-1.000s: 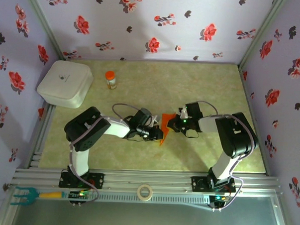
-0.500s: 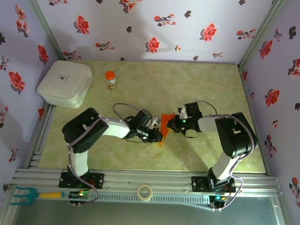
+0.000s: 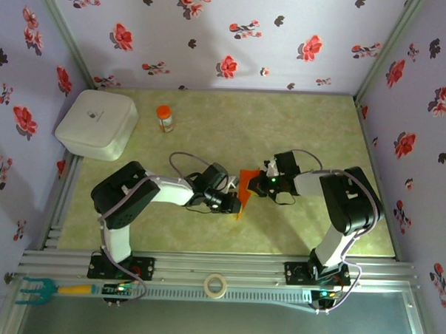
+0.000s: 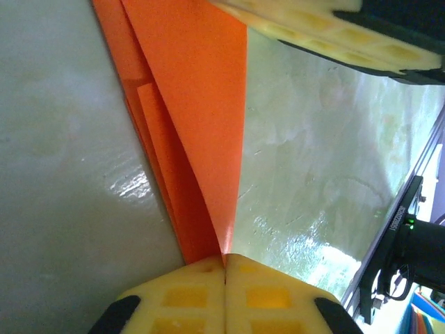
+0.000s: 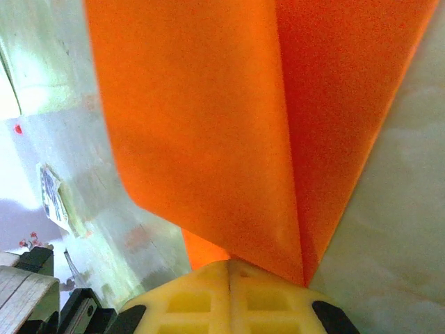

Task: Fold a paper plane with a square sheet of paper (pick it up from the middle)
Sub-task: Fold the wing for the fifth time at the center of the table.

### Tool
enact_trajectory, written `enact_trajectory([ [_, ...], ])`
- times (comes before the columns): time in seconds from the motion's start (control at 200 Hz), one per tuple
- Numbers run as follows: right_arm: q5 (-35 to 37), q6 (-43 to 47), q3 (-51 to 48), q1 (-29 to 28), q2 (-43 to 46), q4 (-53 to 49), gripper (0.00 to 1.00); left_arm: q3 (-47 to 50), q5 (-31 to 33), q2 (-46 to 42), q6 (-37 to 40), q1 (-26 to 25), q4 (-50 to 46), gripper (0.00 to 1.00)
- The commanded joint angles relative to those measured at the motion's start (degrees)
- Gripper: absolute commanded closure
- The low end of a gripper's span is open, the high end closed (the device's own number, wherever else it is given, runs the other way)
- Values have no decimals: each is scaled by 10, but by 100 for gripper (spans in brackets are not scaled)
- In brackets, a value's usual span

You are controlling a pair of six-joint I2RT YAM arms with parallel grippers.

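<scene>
Remote station, mid-fold: both arms met at the centre of the top view, where I held the orange paper (image 3: pixel 246 180) between them over the green table (image 3: pixel 210 129). The paper had already been creased into a narrow triangular wedge, with several layers visible in the left wrist view.

The left pincer (image 3: pixel 234 204) was clamped on the wedge's lower tip. Its yellow fingertips (image 4: pixel 188 299) closed flush on the point where the layers ran together. The right pincer (image 3: pixel 258 182) was likewise closed on the paper, gripping the upper end, with its fingertips (image 5: pixel 195 299) pressed to the fold line and a loose flap curling away at the left of that view.

I judged the opposed grips served one purpose: with each end pinned, the centre crease stayed straight and the thin layers could not spring apart while the next fold was lined up. Whether the wedge's underside touched the table I could not tell.

The shape was a wedge, not yet a dart, so I reckoned the plane was roughly half made. The white box (image 3: pixel 97 123) and the orange-capped bottle (image 3: pixel 164 118) sat well apart at upper left, out of the work.
</scene>
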State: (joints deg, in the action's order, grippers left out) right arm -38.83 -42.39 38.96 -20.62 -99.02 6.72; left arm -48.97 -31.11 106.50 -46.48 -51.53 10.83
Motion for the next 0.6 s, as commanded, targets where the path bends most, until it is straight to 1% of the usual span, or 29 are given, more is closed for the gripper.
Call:
enact_trajectory([
  [0.0,71,13,-2,4,-21,-43,94,19,-18,-15,19,-15,-95,91],
  [0.12,73,13,-2,4,-21,-44,95,25,-19,-20,21,-16,-96,100],
  [0.185,73,13,-2,4,-21,-44,95,27,-21,-21,22,-16,-98,100],
  [0.255,73,13,-3,4,-22,-44,95,29,-20,-22,24,-16,-101,93],
  [0.37,72,13,-4,3,-21,-45,95,34,-18,-28,24,-17,-102,88],
  [0.43,73,13,-4,3,-21,-45,95,33,-18,-27,26,-18,-108,92],
  [0.495,72,13,-2,3,-21,-44,95,32,-19,-27,27,-19,-109,100],
  [0.595,73,13,-3,3,-21,-45,95,31,-18,-25,27,-22,-110,100],
])
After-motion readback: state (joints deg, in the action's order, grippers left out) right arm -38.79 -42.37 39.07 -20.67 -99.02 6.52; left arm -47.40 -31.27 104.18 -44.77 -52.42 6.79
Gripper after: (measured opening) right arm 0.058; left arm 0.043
